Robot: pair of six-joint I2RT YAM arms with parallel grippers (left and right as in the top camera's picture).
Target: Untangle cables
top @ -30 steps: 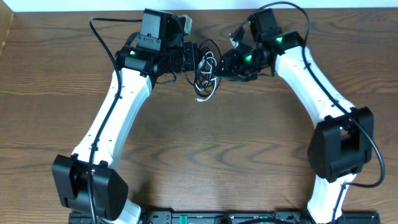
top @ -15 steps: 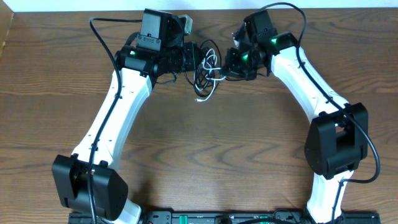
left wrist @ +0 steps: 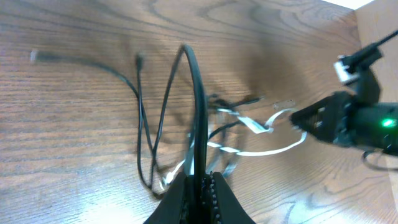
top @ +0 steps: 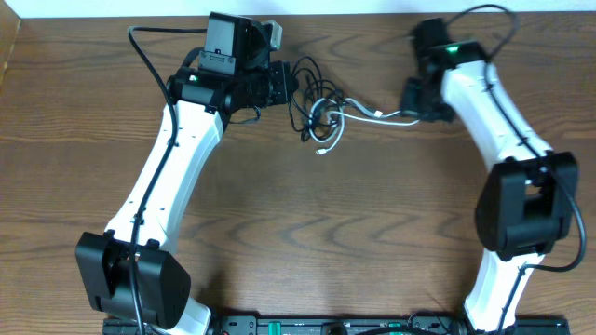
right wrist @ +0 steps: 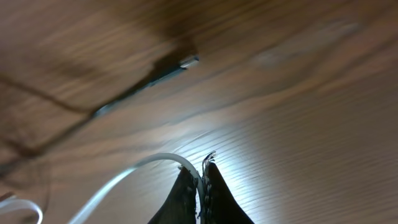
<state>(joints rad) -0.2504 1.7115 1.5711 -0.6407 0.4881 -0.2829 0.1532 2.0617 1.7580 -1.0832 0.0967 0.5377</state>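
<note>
Thin black cables (top: 307, 93) lie looped at the far middle of the table, tangled with a thin white cable (top: 368, 113). My left gripper (top: 284, 86) is shut on a black cable loop (left wrist: 198, 106) that rises from its jaws (left wrist: 200, 180). My right gripper (top: 416, 112) is shut on the white cable, which arcs out of its jaws (right wrist: 200, 177) to the left (right wrist: 134, 169). The white cable is stretched from the tangle toward the right gripper. A black plug end (right wrist: 180, 64) lies on the wood in the right wrist view.
The wooden table (top: 307, 233) spreads in front of the arms. Its far edge (top: 335, 13) runs just behind both grippers. Thicker black arm wires (top: 149, 51) loop over each arm.
My right gripper has moved right and away from the tangle, drawing the white cable out into a long strand. The tangle has shifted slightly right. The left gripper has stayed in place.
</note>
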